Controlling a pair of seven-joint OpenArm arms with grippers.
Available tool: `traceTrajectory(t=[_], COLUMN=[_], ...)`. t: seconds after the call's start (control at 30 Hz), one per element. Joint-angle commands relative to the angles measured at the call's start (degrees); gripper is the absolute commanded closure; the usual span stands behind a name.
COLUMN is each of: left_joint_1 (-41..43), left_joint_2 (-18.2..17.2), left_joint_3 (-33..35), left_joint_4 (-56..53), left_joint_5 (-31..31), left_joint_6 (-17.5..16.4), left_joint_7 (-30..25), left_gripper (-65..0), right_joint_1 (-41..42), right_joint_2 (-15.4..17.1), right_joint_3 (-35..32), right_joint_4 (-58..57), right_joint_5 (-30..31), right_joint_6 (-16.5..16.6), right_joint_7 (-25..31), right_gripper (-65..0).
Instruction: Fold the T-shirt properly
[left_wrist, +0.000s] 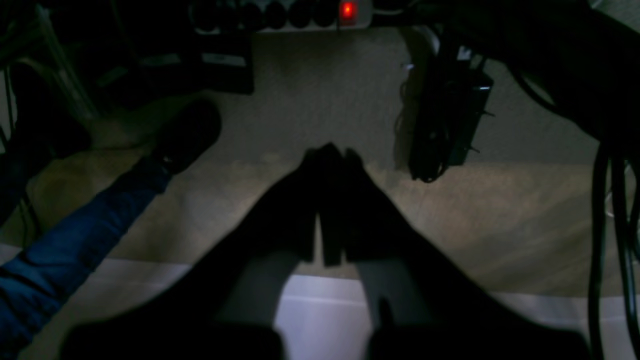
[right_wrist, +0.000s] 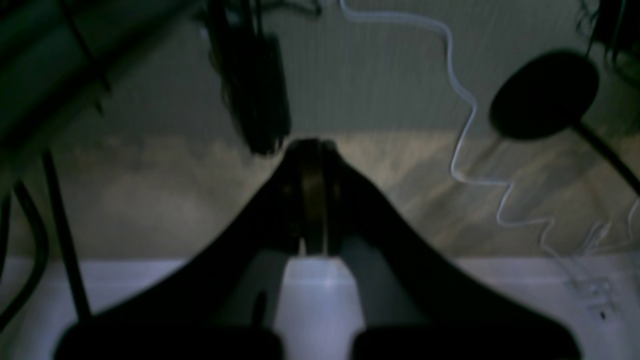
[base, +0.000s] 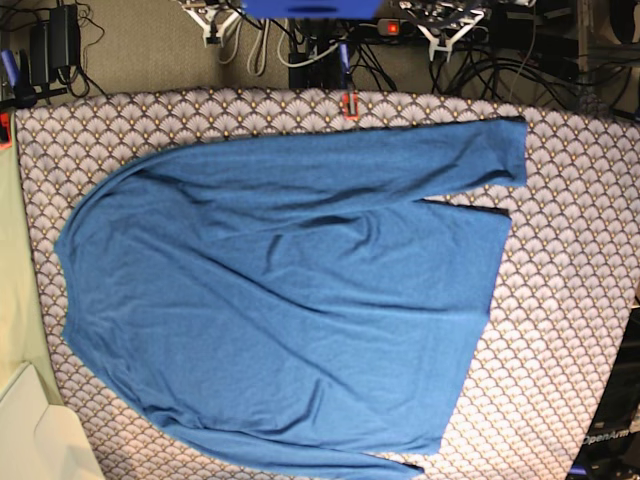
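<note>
One garment, the blue long-sleeved T-shirt (base: 290, 300), lies spread flat and unfolded across the tabletop (base: 570, 300), which is covered by a grey scallop-patterned tablecloth (base: 565, 220). In the base view its hem faces right, its shoulders face left, and one sleeve (base: 400, 160) runs along the upper edge toward the right, its cuff near the top right corner of the cloth; shallow wrinkles cross the body. Neither arm appears over the cloth in this view. The left wrist view shows the left gripper (left_wrist: 325, 200), its dark fingers (left_wrist: 300, 210) pressed together and empty, aimed at a dim floor (left_wrist: 500, 215) beside a blue-trousered leg (left_wrist: 75, 240) with a dark shoe (left_wrist: 187, 132), below a power strip (left_wrist: 310, 12) with a lit red switch. The right wrist view shows the right gripper (right_wrist: 312, 195), likewise clenched on nothing, above the floor, near a white cable (right_wrist: 465, 130).
</note>
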Motion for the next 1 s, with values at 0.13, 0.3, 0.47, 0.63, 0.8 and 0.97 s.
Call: traceTrajectory(t=[0.13, 0.3, 0.47, 0.63, 0.8, 0.97], left_joint_1=[5.11, 13.82, 21.02, 26.12, 32.80, 41.68], left_joint_2=[-1.31, -2.63, -3.77, -4.21, -5.44, -6.32], left_joint_3=[0.17, -0.01, -0.10, -0.19, -0.27, -0.45], left_joint_4=[6.30, 21.15, 33.90, 42.96, 52.54, 66.17], left_joint_5=[0.27, 0.01, -0.08, -0.17, -0.17, -0.17], left_joint_6=[-0.06, -0.06, -0.15, -0.15, -0.06, 0.29], left_joint_7=[0.05, 0.23, 0.32, 0.58, 0.58, 0.58], left_gripper=[-0.3, -0.3, -0.3, -0.3, -0.3, -0.3], right_joint_1=[-7.46, -12.30, -16.96, -22.85, -31.37, -40.34], right_joint_2=[0.17, 0.52, 0.96, 0.96, 1.13, 4.39], right_joint_3=[-0.21, -0.21, -0.21, -0.30, -1.18, -5.22], right_joint_4=[11.19, 18.31, 25.35, 34.49, 48.56, 63.76], right_joint_5=[0.27, 0.19, 0.19, 0.10, 0.01, 0.01], right_joint_6=[0.14, 0.14, 0.14, 0.14, 0.23, 0.23], right_joint_7=[-0.03, -0.03, 0.05, 0.05, 0.05, -0.03], right_gripper=[0.0, 0.0, 0.0, 0.0, 0.0, 0.0])
